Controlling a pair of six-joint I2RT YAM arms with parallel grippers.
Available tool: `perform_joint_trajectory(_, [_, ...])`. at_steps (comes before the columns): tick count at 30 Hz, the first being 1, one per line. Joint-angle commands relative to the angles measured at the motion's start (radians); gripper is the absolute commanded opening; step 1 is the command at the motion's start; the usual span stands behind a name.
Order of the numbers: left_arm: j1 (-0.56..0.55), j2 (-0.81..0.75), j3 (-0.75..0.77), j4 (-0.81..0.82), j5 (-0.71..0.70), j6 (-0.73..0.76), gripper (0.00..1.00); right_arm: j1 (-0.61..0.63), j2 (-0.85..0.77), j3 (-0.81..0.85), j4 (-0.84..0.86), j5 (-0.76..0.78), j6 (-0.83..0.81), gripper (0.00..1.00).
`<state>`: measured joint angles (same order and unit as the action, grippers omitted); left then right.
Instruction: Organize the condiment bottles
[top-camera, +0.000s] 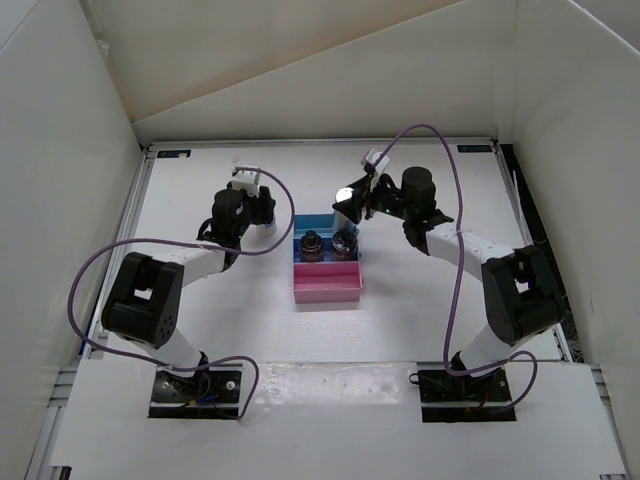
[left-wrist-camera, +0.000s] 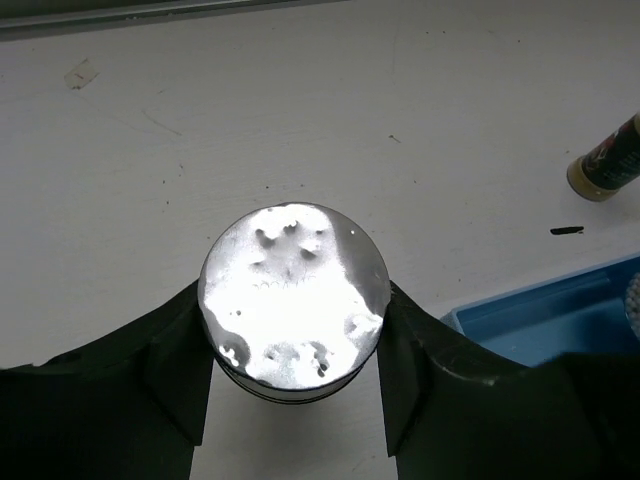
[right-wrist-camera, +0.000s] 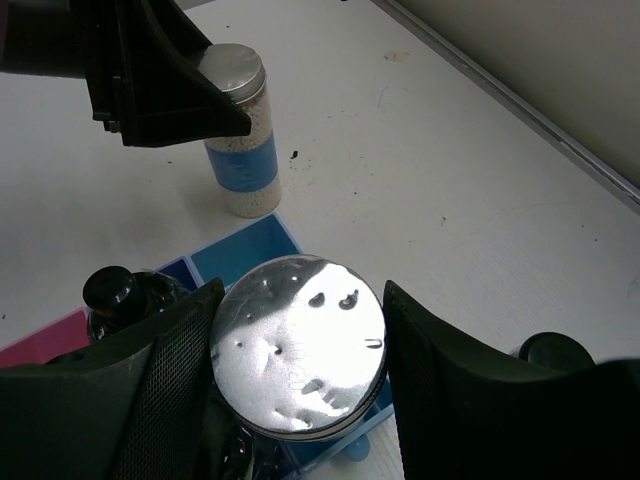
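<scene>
My left gripper (left-wrist-camera: 293, 305) is shut on the silver lid of a white shaker (left-wrist-camera: 295, 270), which stands on the table just left of the rack's back corner, as the right wrist view shows (right-wrist-camera: 240, 150). My right gripper (right-wrist-camera: 300, 310) is shut on the second white shaker (right-wrist-camera: 298, 365) by its silver lid, over the rack's back blue step (right-wrist-camera: 240, 255). Two clear jars with dark tops (top-camera: 311, 243) (top-camera: 345, 241) stand in the blue step. The slim dark bottle (left-wrist-camera: 608, 160) is on the table beyond the rack.
The stepped rack (top-camera: 326, 285) sits mid-table, its blue step at the back and its pink step in front. White walls enclose the table on the left, back and right. Purple cables loop off both arms.
</scene>
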<state>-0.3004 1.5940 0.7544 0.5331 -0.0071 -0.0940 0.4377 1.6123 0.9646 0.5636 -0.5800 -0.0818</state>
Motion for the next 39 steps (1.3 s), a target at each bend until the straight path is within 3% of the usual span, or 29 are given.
perform_joint_trajectory(1, [-0.02, 0.006, 0.039, 0.027, 0.027, 0.054, 0.53, -0.011, -0.006, 0.028, 0.091, -0.023, 0.008, 0.0])
perform_joint_trajectory(3, [-0.028, 0.007, 0.043, 0.025, 0.022, 0.059, 0.39, -0.019, -0.008, 0.023, 0.091, -0.027, 0.011, 0.0])
perform_joint_trajectory(4, [-0.028, 0.007, 0.04, 0.03, 0.025, 0.066, 0.27, -0.019, -0.008, 0.022, 0.093, -0.033, 0.013, 0.0])
perform_joint_trajectory(10, [-0.048, -0.057, 0.057, -0.007, 0.022, 0.122, 0.04, -0.021, -0.008, 0.006, 0.094, -0.043, 0.02, 0.0])
perform_joint_trajectory(25, [-0.072, -0.247, 0.132, -0.056, 0.094, 0.157, 0.0, -0.007, 0.067, 0.019, 0.122, -0.107, 0.043, 0.0])
perform_joint_trajectory(39, [-0.089, -0.236, 0.128, 0.067, 0.163, 0.019, 0.0, 0.003, 0.135, 0.092, 0.055, -0.213, 0.01, 0.0])
